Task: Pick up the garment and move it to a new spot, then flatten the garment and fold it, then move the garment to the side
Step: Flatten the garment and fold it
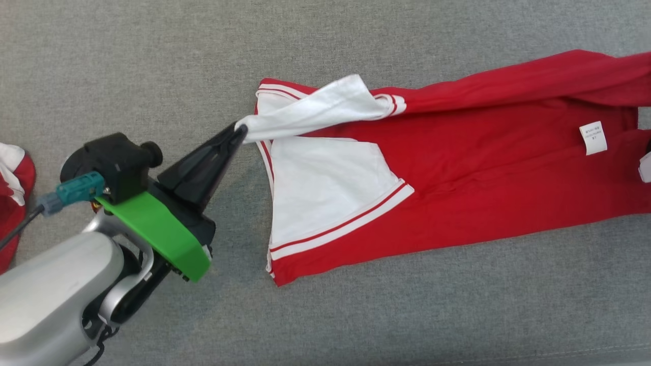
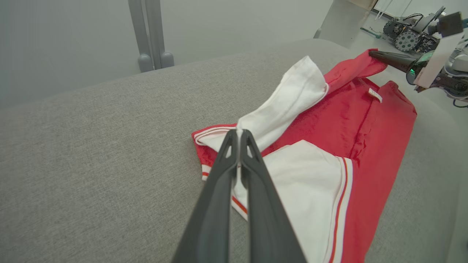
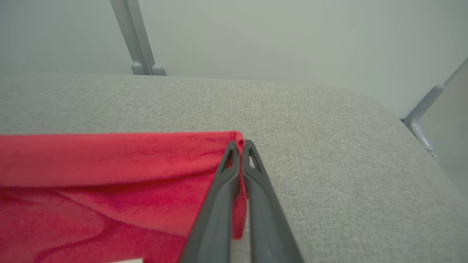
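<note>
The garment [image 1: 483, 173] is a red shirt with white, red-striped sleeves, spread across the grey cushion. My left gripper [image 1: 241, 129] is shut on the tip of one white sleeve [image 1: 315, 109], lifting it off the shirt's left end. In the left wrist view the same sleeve [image 2: 289, 98] rises from my left gripper [image 2: 239, 132] pinching it. My right gripper [image 3: 240, 143] is shut on the red corner of the garment [image 3: 109, 164] at its other end. From the left wrist view that right gripper [image 2: 373, 54] shows at the far red edge.
The grey cushion [image 1: 152, 61] stretches wide around the shirt. Another red and white cloth [image 1: 12, 188] lies at the left edge. Grey metal posts [image 2: 150, 36] stand behind the cushion, and wheeled equipment [image 2: 409, 34] sits on the floor beyond.
</note>
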